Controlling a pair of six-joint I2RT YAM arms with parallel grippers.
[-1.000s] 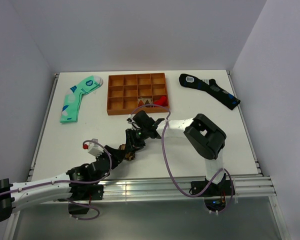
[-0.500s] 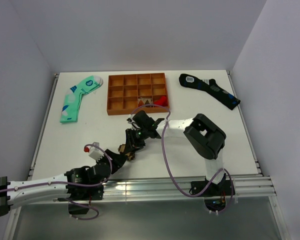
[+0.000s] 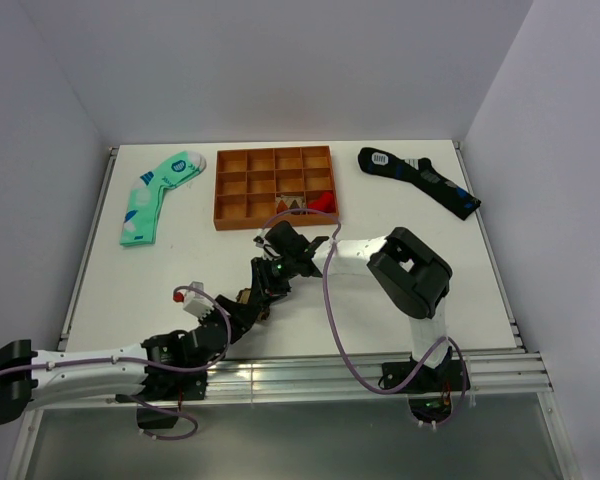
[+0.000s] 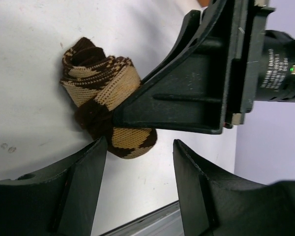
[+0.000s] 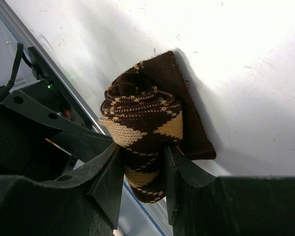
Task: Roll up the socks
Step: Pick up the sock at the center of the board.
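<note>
Left arm (image 3: 100, 365) has slid rightward along the near edge. Top view: rolled socks (image 3: 252, 298) lie on the surface (image 3: 140, 280) between both arms' jaws. Left wrist: left jaws wide, socks (image 4: 108, 93) just ahead, one end toward their gap. Right wrist: right jaws pinch the socks (image 5: 142, 118) mid-roll.
</note>
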